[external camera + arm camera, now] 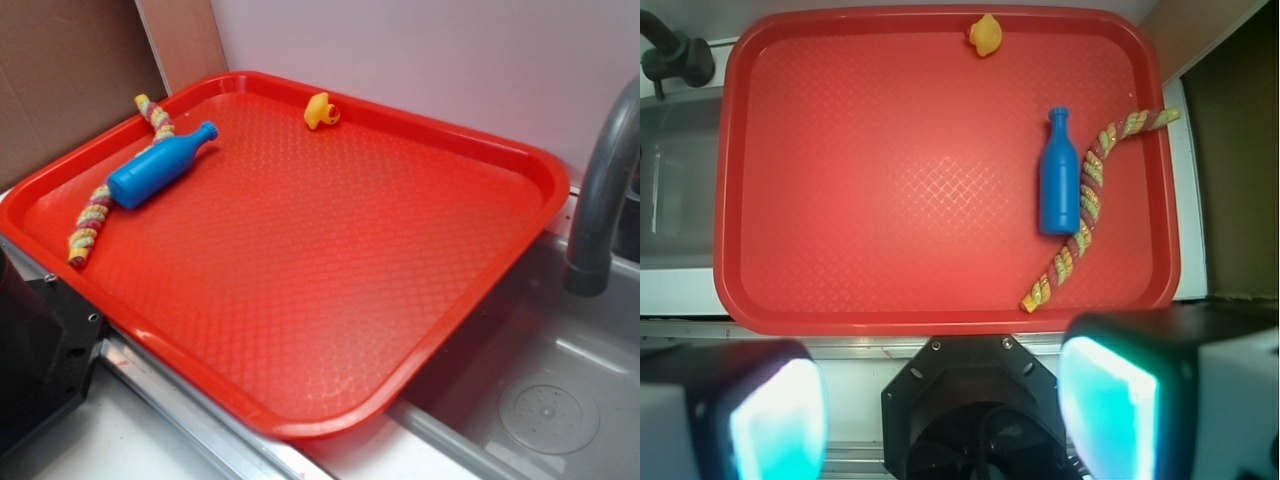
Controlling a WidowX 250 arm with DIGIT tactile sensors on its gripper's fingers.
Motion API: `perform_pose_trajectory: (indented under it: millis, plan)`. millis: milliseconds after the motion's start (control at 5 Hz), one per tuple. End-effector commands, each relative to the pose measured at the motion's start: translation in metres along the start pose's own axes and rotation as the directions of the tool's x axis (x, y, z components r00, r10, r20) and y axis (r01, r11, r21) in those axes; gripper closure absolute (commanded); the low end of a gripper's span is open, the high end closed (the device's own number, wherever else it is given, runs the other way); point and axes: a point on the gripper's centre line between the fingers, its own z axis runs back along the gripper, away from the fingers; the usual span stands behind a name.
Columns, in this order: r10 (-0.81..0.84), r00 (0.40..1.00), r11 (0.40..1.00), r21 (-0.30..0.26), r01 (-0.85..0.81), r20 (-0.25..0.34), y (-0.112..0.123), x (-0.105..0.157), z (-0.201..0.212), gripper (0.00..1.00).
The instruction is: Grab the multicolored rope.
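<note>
The multicolored rope point(96, 212) point(1086, 203) lies curved along the left side of the red tray point(330, 250) point(890, 180), its yellow, pink and green strands partly tucked under a blue bottle point(160, 168) point(1059, 174) that rests against it. In the wrist view my gripper point(943, 410) hangs high above the robot base, short of the tray's near rim. Its two teal-padded fingers point(775, 420) stand wide apart with nothing between them. The gripper does not show in the exterior view.
A small yellow rubber duck point(321, 111) point(985, 34) sits at the tray's far edge. A grey faucet point(603, 200) point(675, 55) and sink basin point(540, 390) lie beside the tray. The black robot base point(40, 350) point(975, 400) stands at the tray's near side.
</note>
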Motion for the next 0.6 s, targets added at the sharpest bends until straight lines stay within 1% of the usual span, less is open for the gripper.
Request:
perform_pose_trajectory:
  millis: [0,200,400]
  plan:
    - [0.0,1.0,1.0,0.0,0.0,0.0,0.0,0.0,0.0,0.0]
    - [0.21,0.978,0.976,0.069,-0.208,-0.014,0.035,0.013,-0.05,0.0]
    - [0.354,0.935,0.934,0.062,-0.353,-0.009,0.054,0.02,-0.087,0.0]
